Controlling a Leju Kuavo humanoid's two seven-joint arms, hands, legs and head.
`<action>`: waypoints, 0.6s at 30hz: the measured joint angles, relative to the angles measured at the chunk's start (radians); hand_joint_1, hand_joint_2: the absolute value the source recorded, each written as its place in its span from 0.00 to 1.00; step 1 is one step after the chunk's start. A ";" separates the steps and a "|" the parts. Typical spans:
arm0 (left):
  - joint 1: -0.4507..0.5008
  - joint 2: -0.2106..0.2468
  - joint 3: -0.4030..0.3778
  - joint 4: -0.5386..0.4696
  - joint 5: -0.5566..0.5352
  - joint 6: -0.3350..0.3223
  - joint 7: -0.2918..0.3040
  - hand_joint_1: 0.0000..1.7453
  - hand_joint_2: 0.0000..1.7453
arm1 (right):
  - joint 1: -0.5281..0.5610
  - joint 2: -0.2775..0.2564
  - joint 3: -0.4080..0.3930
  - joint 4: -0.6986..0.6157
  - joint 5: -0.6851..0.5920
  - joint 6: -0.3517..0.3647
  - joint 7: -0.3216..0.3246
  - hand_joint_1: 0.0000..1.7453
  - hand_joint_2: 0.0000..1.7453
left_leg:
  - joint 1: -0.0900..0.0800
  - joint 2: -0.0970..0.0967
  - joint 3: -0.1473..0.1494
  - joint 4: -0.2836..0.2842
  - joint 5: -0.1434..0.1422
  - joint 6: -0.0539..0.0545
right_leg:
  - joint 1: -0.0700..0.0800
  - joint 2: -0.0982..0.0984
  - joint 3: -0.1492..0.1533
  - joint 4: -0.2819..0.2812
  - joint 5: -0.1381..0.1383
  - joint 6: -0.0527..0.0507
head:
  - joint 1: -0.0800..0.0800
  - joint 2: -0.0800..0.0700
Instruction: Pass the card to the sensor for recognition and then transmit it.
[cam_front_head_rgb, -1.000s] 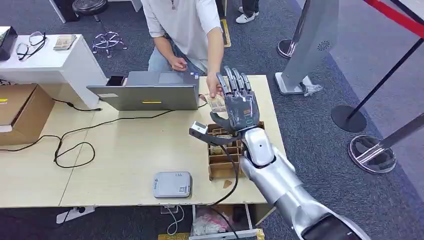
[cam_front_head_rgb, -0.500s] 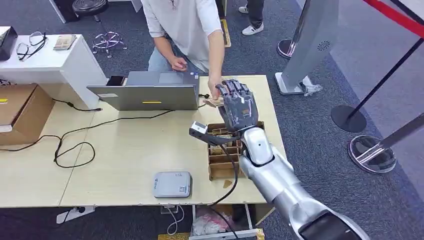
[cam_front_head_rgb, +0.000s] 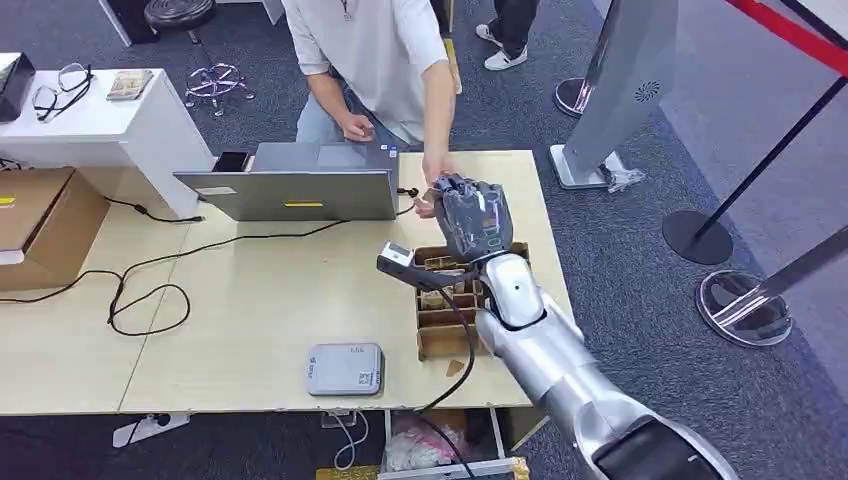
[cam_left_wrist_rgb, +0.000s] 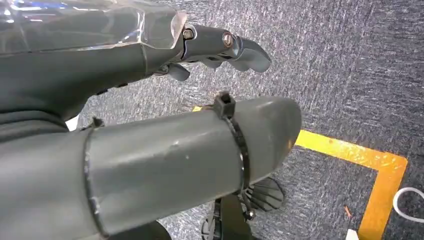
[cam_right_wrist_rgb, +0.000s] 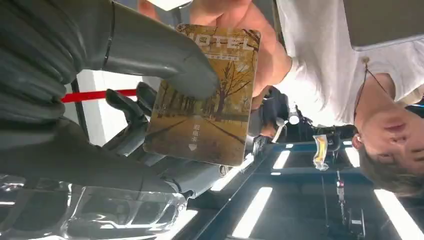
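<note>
- Your right hand (cam_front_head_rgb: 474, 215) is reaching over the far right part of the table (cam_front_head_rgb: 250, 300), with its fingers curled round the card (cam_right_wrist_rgb: 207, 95) and its thumb pressing on the card's printed face.
- The card is standing up out of that hand, and a person's hand (cam_front_head_rgb: 432, 190) is touching its far edge, so both are meeting on the card just beside the laptop (cam_front_head_rgb: 295, 182).
- The person (cam_front_head_rgb: 370, 55) is sitting at the table's far edge, leaning an arm in over it.
- The sensor (cam_front_head_rgb: 344, 368) is lying flat near the table's near edge, well apart from the card, with bare tabletop between them.
- A cardboard tray with slots (cam_front_head_rgb: 440, 310) is sitting right under your right forearm, close to the table's right edge.
- A black cable (cam_front_head_rgb: 150, 290) is looping across the left half of the table.
- Barrier posts (cam_front_head_rgb: 700, 230) are standing on the carpet to the right of the table, with open floor between them and the table edge.
- Your left hand (cam_left_wrist_rgb: 150, 100) is hanging over carpet marked with a yellow line (cam_left_wrist_rgb: 380, 170); its fingers are lying loosely apart and it is holding nothing.
</note>
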 joint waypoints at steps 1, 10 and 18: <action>0.000 0.000 0.000 0.000 0.001 0.001 0.000 0.00 0.00 | -0.001 0.002 0.000 0.002 -0.001 0.000 -0.002 1.00 1.00 | 0.000 0.000 0.000 0.000 0.000 0.000 | 0.000 0.000 0.000 0.000 0.000 0.000 | 0.000 0.000; 0.000 0.000 0.000 0.000 0.003 0.001 0.000 0.00 0.00 | -0.012 0.013 0.000 0.023 -0.039 -0.008 -0.030 1.00 1.00 | 0.000 0.000 0.000 0.000 0.000 0.000 | 0.000 0.000 0.000 0.000 0.000 0.000 | 0.000 0.000; 0.001 0.001 0.000 0.000 0.005 0.000 -0.001 0.00 0.00 | 0.060 0.016 -0.005 -0.118 -0.469 0.224 -0.245 1.00 1.00 | 0.000 0.000 0.000 0.000 0.000 0.000 | 0.000 0.000 0.000 0.000 0.000 0.000 | 0.000 0.000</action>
